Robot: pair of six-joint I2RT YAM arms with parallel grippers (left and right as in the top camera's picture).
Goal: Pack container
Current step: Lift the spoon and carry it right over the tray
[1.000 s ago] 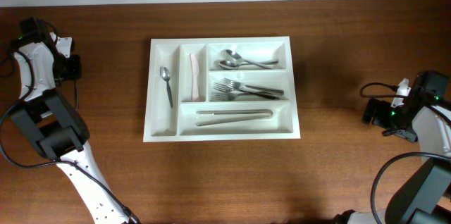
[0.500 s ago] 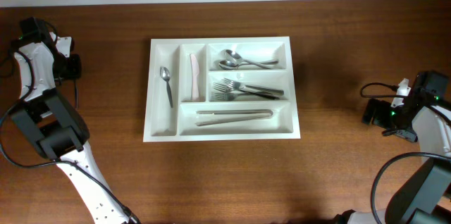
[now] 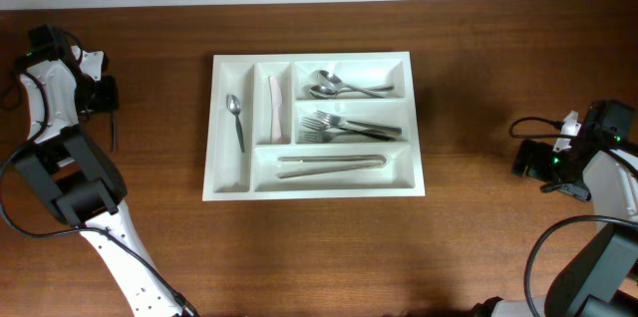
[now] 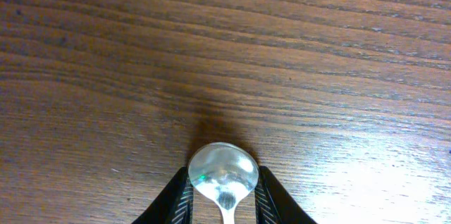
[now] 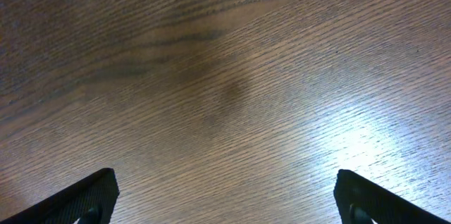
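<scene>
Silver shows between your left fingers [image 4: 180,194]: the left gripper [image 4: 224,183] is pinching a held spoon [image 4: 224,176]. Its rounded bowl sticks out just past the black tips, one tip pressed against each side. The bowl hangs above the wooden table [image 4: 141,55], with a dark shadow on the grain just beyond it. From overhead you can see this left gripper [image 3: 103,95] close to the table's left edge, toward the far left corner.

Your right fingers [image 5: 84,196] are spread wide. The right gripper [image 5: 225,185] has nothing between its tips, only bare wood grain below. Overhead, the right gripper [image 3: 528,158] sits near the table's right edge, about halfway along it.

Between the two arms lies the container [image 3: 415,158], the white tray. It is centred left to right, somewhat nearer the table's far edge, and well apart from both grippers. Its leftmost upright compartment holds a teaspoon [image 3: 236,121]. The narrow compartment beside that holds a pale pink utensil [image 3: 273,110]. On the right side, the top long compartment has two spoons [image 3: 339,86], the middle one a pile of forks [image 3: 349,128], and the bottom one two knives lying lengthwise.
</scene>
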